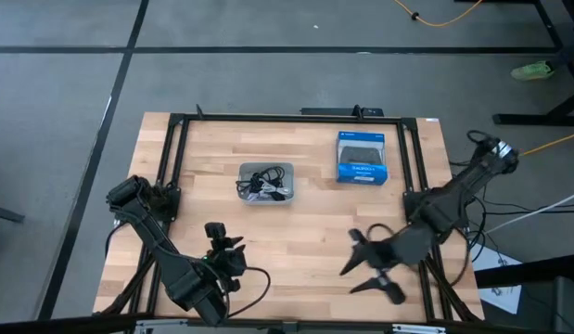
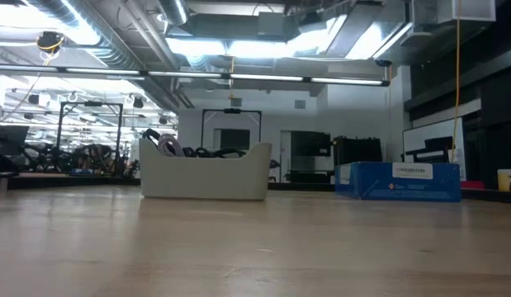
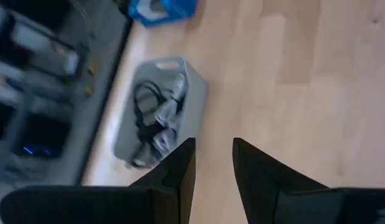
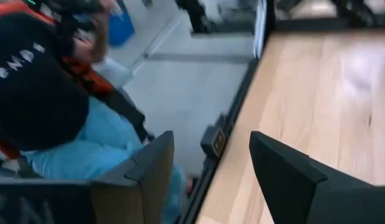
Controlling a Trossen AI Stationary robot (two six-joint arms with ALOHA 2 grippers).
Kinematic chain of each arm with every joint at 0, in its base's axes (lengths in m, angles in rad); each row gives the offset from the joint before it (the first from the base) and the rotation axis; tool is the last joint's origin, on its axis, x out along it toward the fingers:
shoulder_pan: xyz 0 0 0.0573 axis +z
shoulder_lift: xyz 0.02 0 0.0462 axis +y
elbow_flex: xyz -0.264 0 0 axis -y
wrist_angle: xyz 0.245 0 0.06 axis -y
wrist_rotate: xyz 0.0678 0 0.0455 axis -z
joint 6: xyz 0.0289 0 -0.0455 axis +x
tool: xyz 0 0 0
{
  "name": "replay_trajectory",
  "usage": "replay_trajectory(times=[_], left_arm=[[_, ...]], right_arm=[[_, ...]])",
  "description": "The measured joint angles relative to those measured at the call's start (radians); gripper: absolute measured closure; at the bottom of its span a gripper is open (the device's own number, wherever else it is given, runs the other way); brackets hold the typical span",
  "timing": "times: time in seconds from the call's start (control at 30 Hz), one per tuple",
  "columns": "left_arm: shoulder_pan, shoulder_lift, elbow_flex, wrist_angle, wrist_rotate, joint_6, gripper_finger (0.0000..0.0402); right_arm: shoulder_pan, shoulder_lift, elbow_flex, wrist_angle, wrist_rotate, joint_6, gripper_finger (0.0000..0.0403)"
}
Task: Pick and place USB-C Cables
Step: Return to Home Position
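The USB-C cables, black loops and light grey bundles, lie together inside the grey tray. In the low view their tops stick up over the tray's rim. My left gripper hovers over bare wood on the near side of the tray, pointing toward it, fingers slightly apart and holding nothing. In the high view it is near the table's near edge. My right gripper hangs over the near right part of the table, half open and holding nothing.
A blue-and-black retail box lies right of the tray, toward the far edge. A black frame runs around the table. Beyond the table's edge, the right wrist view shows a person in a black top and light blue trousers.
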Motion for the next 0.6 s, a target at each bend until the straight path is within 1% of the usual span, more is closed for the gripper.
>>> replay_trajectory(times=[0.1,0.23,0.3,0.37,0.4,0.43,0.5,0.57,0.6], left_arm=[[-0.004,0.000,-0.008,0.005,-0.054,0.040,0.0302],[-0.003,-0.001,-0.080,0.049,-0.092,0.043,0.0302],[-0.002,-0.002,-0.135,0.139,-0.093,0.074,0.0302],[0.008,-0.002,-0.191,0.265,-0.068,0.178,0.0302],[0.021,-0.002,-0.211,0.337,-0.031,0.258,0.0302],[0.040,-0.002,-0.225,0.418,0.029,0.351,0.0302],[0.095,-0.002,-0.240,0.555,0.194,0.550,0.0302],[0.161,-0.002,-0.240,0.630,0.354,0.708,0.0302],[0.196,-0.002,-0.240,0.635,0.407,0.739,0.0302]], right_arm=[[0.041,-0.118,-0.174,0.169,0.024,-0.032,0.0189],[0.047,-0.252,-0.386,0.341,0.035,-0.004,0.0189],[0.047,-0.301,-0.482,0.410,0.076,0.015,0.0189],[0.048,-0.346,-0.554,0.461,0.095,0.049,0.0189],[0.048,-0.366,-0.581,0.484,0.105,0.060,0.0189],[0.048,-0.385,-0.605,0.495,0.119,0.071,0.0189],[0.051,-0.415,-0.635,0.499,0.145,0.073,0.0189],[0.057,-0.442,-0.652,0.496,0.174,0.067,0.0189],[0.062,-0.453,-0.659,0.489,0.181,0.064,0.0189]])
